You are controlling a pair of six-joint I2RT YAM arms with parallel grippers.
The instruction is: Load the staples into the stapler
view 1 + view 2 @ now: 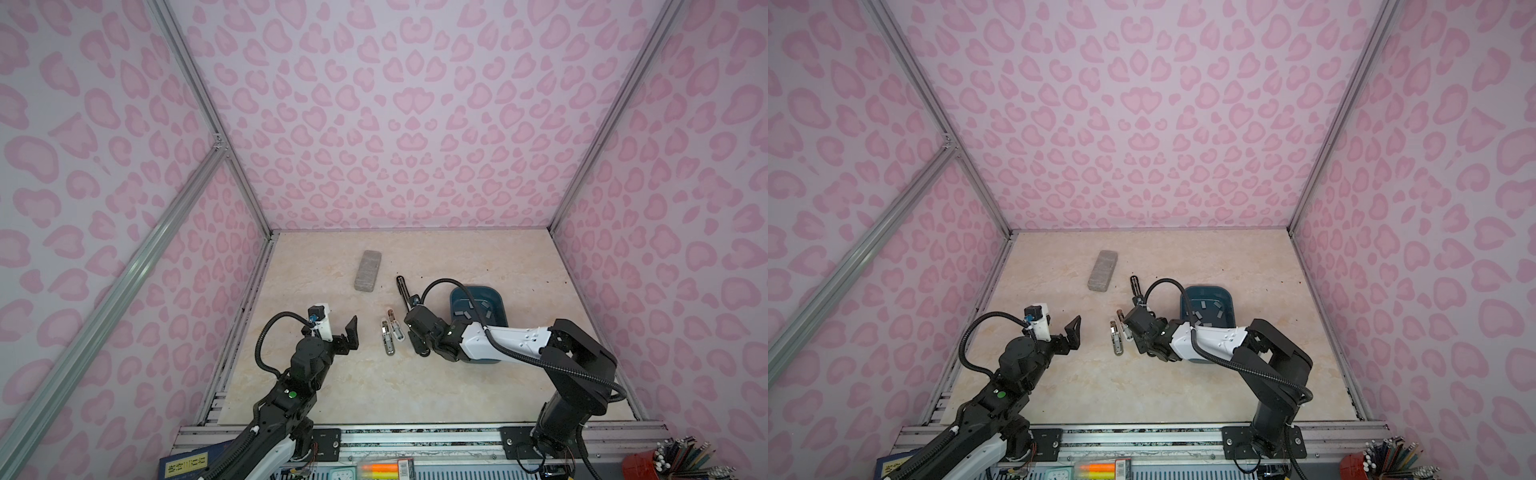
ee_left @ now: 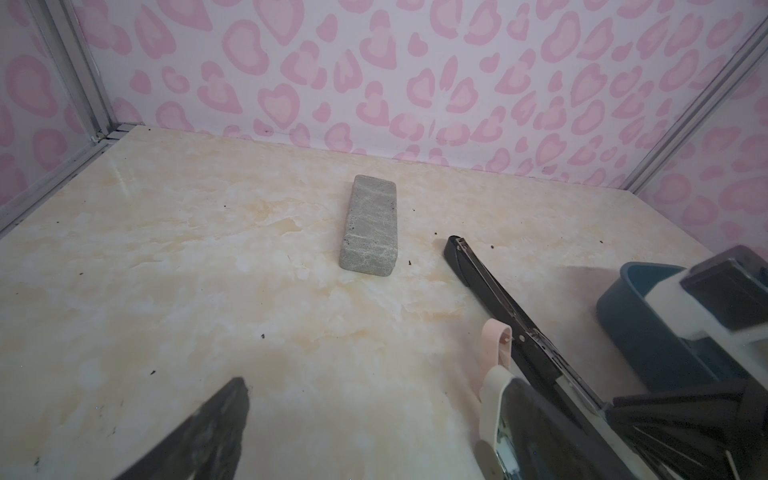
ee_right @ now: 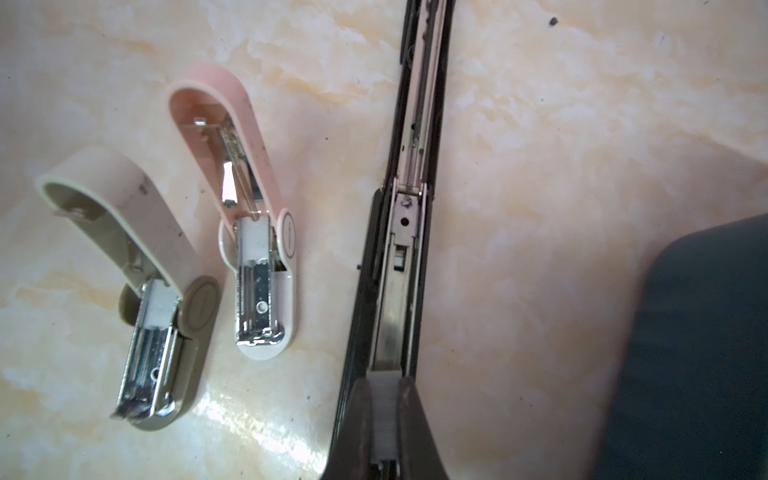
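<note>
Loading looked about half done, as far as I could judge. In both top views the black stapler [image 1: 402, 289] [image 1: 1136, 286] lay opened flat on the surface [image 1: 374, 386], between the blue tray [image 1: 478, 286] and two small staplers [image 1: 387, 343]. Loose staples [image 1: 465, 313] lay in the tray. The right arm [image 1: 511, 336] reached in from the right side with its forearm crossing the tray and its wrist bent down over the near part of the black stapler. The left arm [image 1: 307, 357] stood to the left of the small staplers and apart from them. The left fingers [image 1: 352, 332] were wide apart and held nothing.

In the left wrist view the grey speckled block [image 2: 370, 226] lay well apart from the stapler's far tip. Nothing was between the two dark fingers.

In the right wrist view the right fingers [image 3: 357, 424] were clamped on a staple strip [image 3: 384, 419], which was in line with the stapler's open metal channel [image 3: 395, 316] at its near end. I could not tell whether the strip sat fully inside the channel. The pink stapler [image 3: 249, 208] and the beige stapler [image 3: 145, 291] lay open beside it.

What I judged as left to do was seating the strip, releasing it and closing the stapler.
</note>
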